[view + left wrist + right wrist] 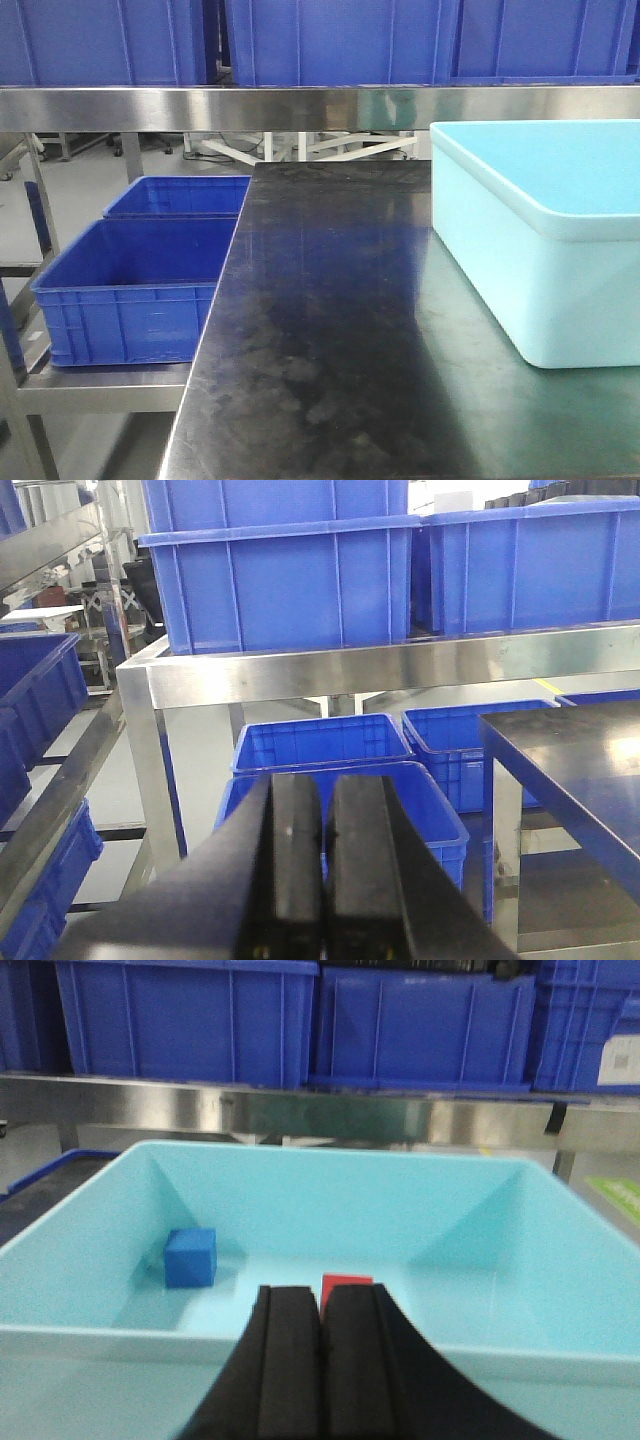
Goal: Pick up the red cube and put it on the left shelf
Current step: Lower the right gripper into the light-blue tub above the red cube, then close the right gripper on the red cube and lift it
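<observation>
red cube (346, 1283): small, matte, square-edged, on the floor of the smooth pale-blue plastic tub (560, 1260), by its near wall, straight ahead of the right claw (321, 1305), the nearer one, clenched on nothing. left claw (325, 790): likewise clenched empty, outside the tub, facing the left shelf (400, 665), brushed steel rail under ribbed blue bins (290, 580).

The red cube (347, 1283) lies flat on the floor of a pale turquoise tub (90, 1260), towards the near wall and about midway across. Only its upper part shows; the lower part is hidden. The left shelf (400, 666) is a stainless-steel rack level with a flat, shiny front rail running level from a square corner post. Large blue bins (290, 580) stand on it side by side, just behind the rail.
</observation>
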Motion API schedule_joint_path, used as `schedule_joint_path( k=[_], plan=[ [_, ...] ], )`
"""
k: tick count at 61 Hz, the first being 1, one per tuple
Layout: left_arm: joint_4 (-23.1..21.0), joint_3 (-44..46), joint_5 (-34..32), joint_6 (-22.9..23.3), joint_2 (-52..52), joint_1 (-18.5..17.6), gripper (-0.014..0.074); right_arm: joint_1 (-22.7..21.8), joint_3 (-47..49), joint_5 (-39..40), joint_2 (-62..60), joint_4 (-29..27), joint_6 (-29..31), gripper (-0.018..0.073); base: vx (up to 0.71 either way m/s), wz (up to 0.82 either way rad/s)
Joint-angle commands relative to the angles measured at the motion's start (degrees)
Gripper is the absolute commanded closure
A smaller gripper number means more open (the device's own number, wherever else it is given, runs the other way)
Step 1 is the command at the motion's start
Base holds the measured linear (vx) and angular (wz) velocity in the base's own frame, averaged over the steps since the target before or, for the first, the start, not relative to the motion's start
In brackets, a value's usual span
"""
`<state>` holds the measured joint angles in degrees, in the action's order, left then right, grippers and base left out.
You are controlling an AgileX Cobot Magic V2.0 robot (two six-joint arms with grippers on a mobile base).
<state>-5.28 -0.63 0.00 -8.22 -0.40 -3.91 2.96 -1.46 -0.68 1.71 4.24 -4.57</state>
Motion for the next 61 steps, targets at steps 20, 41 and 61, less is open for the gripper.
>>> schedule_joint_path(
  k=[20,41,61],
  plan=[
    [-0.3,-1.3,-4.8,-0.1,0.5,-0.2,0.0491,0.0,23.4,5.3,31.2,-0.2,-0.3,0.0510,0.00,0.00],
    [-0.3,-1.3,-4.8,-0.1,0.5,-0.2,0.0491,0.0,47.5,-12.8,57.1,-0.2,-0.3,0.0177,-0.01,-0.04],
    [-0.3,-1.3,-4.8,-0.1,0.5,-0.2,0.0491,0.0,58.4,-22.7,70.5,-0.3,-0.9,-0.0054,0.01,0.06]
  ],
)
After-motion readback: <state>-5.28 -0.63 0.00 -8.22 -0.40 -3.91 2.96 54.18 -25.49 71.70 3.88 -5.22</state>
